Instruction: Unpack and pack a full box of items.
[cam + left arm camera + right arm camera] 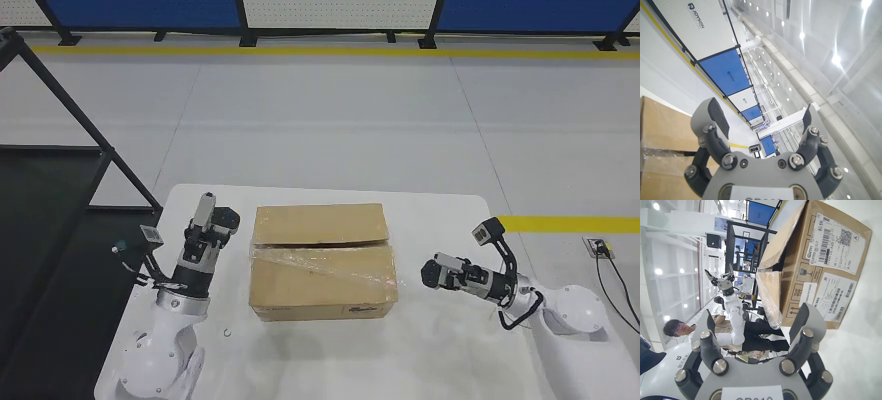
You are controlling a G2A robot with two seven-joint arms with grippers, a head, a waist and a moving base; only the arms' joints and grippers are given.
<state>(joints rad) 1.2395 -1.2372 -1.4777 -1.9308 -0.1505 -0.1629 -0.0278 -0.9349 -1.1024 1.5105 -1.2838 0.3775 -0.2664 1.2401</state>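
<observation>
Left gripper point(761, 106) and right gripper point(755, 311) both gape wide, holding nothing. Between the 2, touching neither, sits the cardboard box point(320, 270) on the white table point(450, 350).

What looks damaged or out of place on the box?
The clear tape across the top seam of the box is loose and crumpled, and it hangs off one end. One top flap stands slightly ajar.
</observation>
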